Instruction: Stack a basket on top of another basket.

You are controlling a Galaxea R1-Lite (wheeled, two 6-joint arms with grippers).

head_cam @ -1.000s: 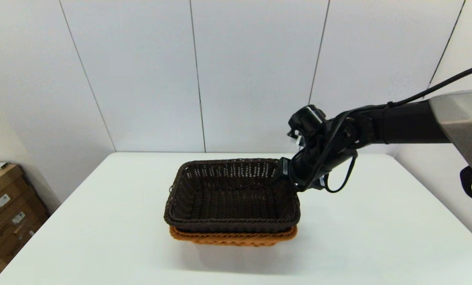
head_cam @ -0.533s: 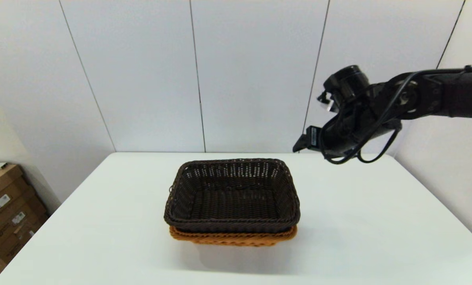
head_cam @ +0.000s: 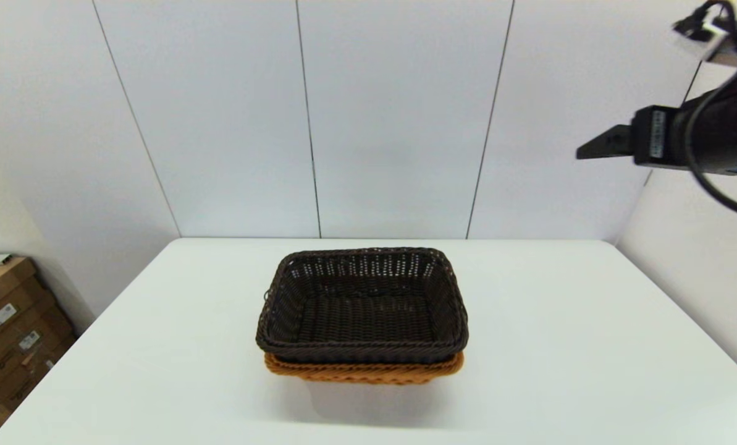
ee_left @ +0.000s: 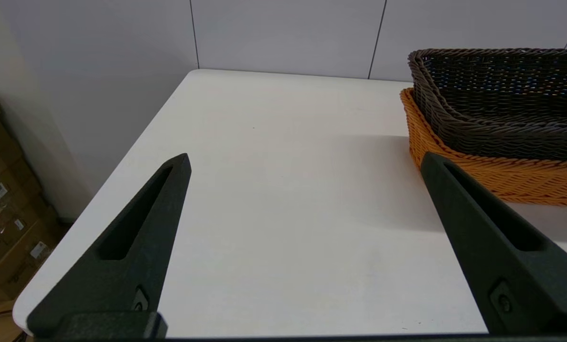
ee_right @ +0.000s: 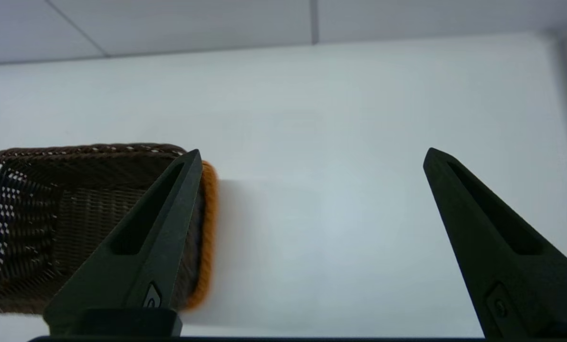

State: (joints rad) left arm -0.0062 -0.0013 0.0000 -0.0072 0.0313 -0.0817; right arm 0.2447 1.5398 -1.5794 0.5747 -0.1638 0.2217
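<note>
The white surface [head_cam: 590, 346] fills less than half of what I see from my head, pushed into a corner of pale panelled walls [head_cam: 399, 117] with thin dark seams. Its near edge is cut off at the bottom of that view. To my left, below the surface's level, brown cardboard boxes [head_cam: 10, 321] with small labels are stacked on the floor, only partly in view.

The dark basket [head_cam: 363, 306] sits nested in the orange basket [head_cam: 363, 371] near the middle of the surface, both upright and level. The orange one is almost wholly hidden from my head: only a thin band of its braided rim shows under the dark rim along the near side. From my left wrist more of its woven side shows [ee_left: 497, 178], though both baskets are cut off at the picture's edge there.

My right claw [ee_right: 312, 156] is high above the right side of the surface, well apart from the baskets, released and holding nothing; one finger [ee_right: 145, 237] covers the dark basket's near corner in that view. From my head only its tip and wrist show, cut off at the upper right.

My left claw [ee_left: 304, 161] is also spread wide and empty, back off the near edge of the surface, away from the baskets.
</note>
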